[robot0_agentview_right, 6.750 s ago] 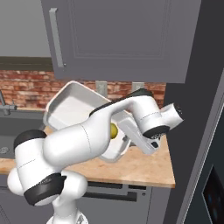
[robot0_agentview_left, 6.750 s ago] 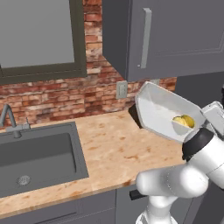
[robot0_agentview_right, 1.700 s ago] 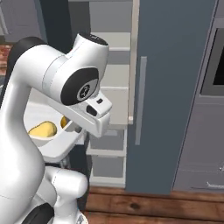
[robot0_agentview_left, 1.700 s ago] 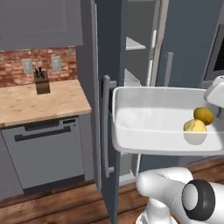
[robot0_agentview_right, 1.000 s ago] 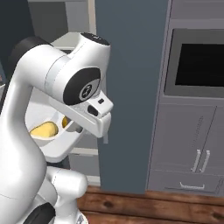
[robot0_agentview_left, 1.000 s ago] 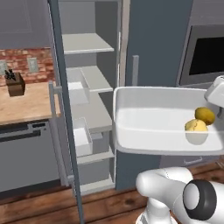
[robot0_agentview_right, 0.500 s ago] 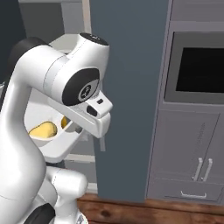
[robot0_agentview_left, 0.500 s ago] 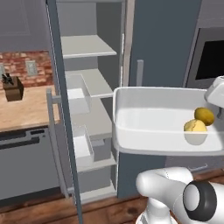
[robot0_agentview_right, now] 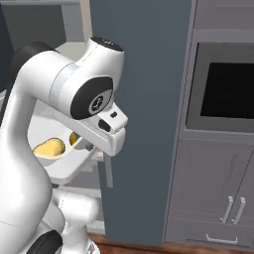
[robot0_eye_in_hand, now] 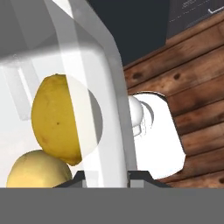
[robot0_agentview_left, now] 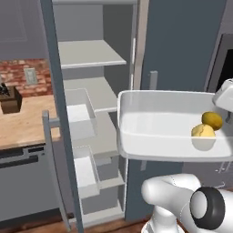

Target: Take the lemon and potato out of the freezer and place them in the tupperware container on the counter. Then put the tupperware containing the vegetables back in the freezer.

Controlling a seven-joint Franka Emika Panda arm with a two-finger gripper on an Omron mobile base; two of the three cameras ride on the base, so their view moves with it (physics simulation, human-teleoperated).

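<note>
My gripper (robot0_eye_in_hand: 105,176) is shut on the right rim of the white tupperware container (robot0_agentview_left: 154,123), holding it level in the air at chest height. In it lie the lemon (robot0_agentview_left: 212,119) and, just nearer, the paler potato (robot0_agentview_left: 203,132), touching each other by the gripped rim. The hand view looks through the tub wall (robot0_eye_in_hand: 94,78), with the lemon (robot0_eye_in_hand: 57,118) above the potato (robot0_eye_in_hand: 35,171). The freezer (robot0_agentview_left: 182,45) stands open behind the tub, pale shelves (robot0_agentview_left: 91,54) bare. The right base view has my arm in front of the tub (robot0_agentview_right: 59,166).
The freezer door (robot0_agentview_left: 54,113) swings out to the left with white bins (robot0_agentview_left: 79,120). Beyond it lies the counter (robot0_agentview_left: 22,123) with a knife block (robot0_agentview_left: 9,98). A wall oven (robot0_agentview_right: 223,84) over grey cabinets stands to the right. Wood floor lies below.
The whole picture has shifted as the base moves, and the freezer looms a little larger. The tub with lemon and potato stays in the same grip.
</note>
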